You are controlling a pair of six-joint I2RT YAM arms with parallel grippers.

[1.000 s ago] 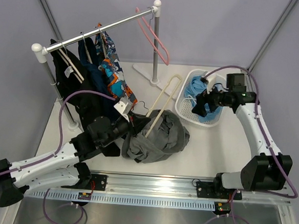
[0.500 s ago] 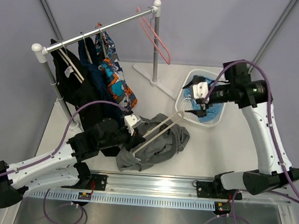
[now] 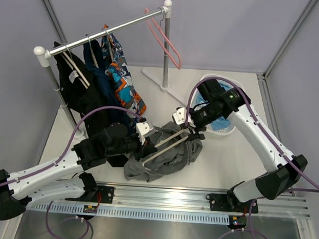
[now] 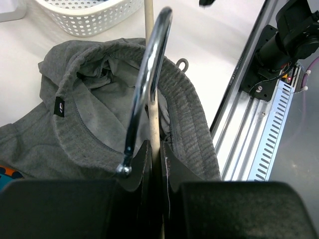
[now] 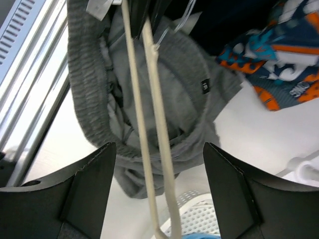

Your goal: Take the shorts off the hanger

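- Two garments are concerned. The soft mid-grey shorts (image 3: 165, 155) lie crumpled near the middle of the bench's near edge. The light blue shorts (image 3: 220, 124) are seen in the white perforated plastic basket (image 4: 84, 17) toward the right edge, so that half is judged done.
- Above the mid-grey shorts, the two cream-coloured bars of a hanger (image 3: 171, 143) with a metal hook are seen to pass. The garment is therefore judged already freed. No cloth is seen caught on the bars.
- The left gripper (image 4: 155, 154) is clamped on the hanger at the base of its hook, and the hanger is held slanted over the cloth.
- The right gripper (image 5: 158, 149) is held above the mid-grey shorts with its fingers apart. The two bars are seen between the fingers, and nothing is gripped.
- The step in hand is judged to be passing the emptied hanger from the left gripper to the right.
- For the next move, the two bars should be pinched by the right gripper. The left gripper should then let go, and the hanger be carried away.
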